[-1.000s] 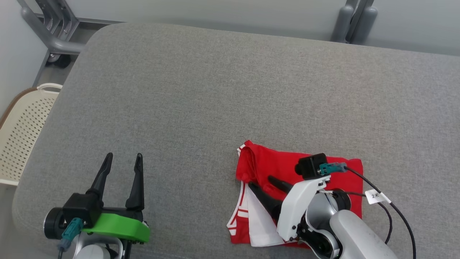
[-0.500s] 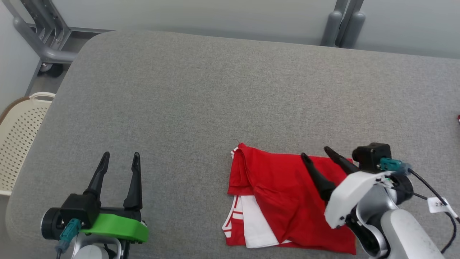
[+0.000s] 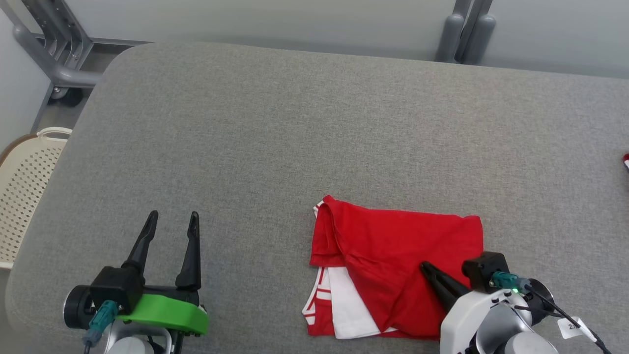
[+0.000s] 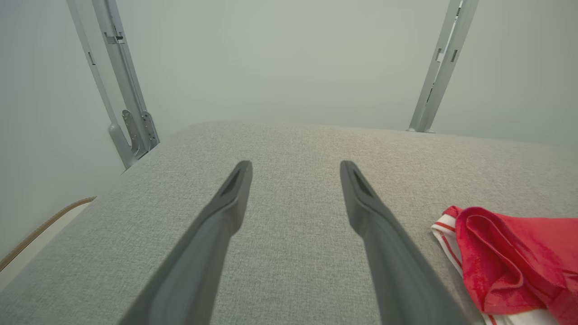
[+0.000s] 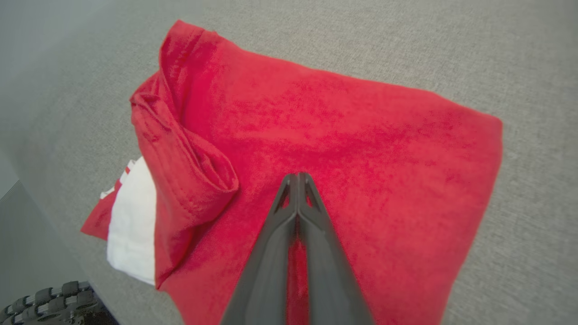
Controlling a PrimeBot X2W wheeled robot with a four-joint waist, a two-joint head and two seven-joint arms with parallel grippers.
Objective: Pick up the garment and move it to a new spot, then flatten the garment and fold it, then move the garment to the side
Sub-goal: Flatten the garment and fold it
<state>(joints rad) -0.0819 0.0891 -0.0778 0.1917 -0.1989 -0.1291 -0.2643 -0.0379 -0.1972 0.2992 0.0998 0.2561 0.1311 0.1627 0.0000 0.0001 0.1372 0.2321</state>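
Note:
The garment (image 3: 393, 265), red with a white striped panel at its near left, lies folded flat on the grey padded surface (image 3: 275, 137). Its rolled left edge shows in the left wrist view, garment (image 4: 505, 257). My right gripper (image 3: 425, 268) is over the garment's near right part, fingers pressed together with no cloth between them. In the right wrist view the right gripper (image 5: 298, 177) points across the red garment (image 5: 352, 126). My left gripper (image 3: 174, 215) stands open at the near left, apart from the cloth; the left gripper (image 4: 295, 164) has nothing between its fingers.
A cream perforated basket (image 3: 24, 187) stands off the surface's left edge. Grey metal frame legs (image 3: 54, 54) rise at the far left and two posts (image 3: 467, 29) at the far right. A small red thing (image 3: 626, 160) peeks in at the right edge.
My right gripper swung from the garment's left part to its right side, then drew back to the near edge and closed its fingers. The head view shifted slightly. The left arm barely moved.

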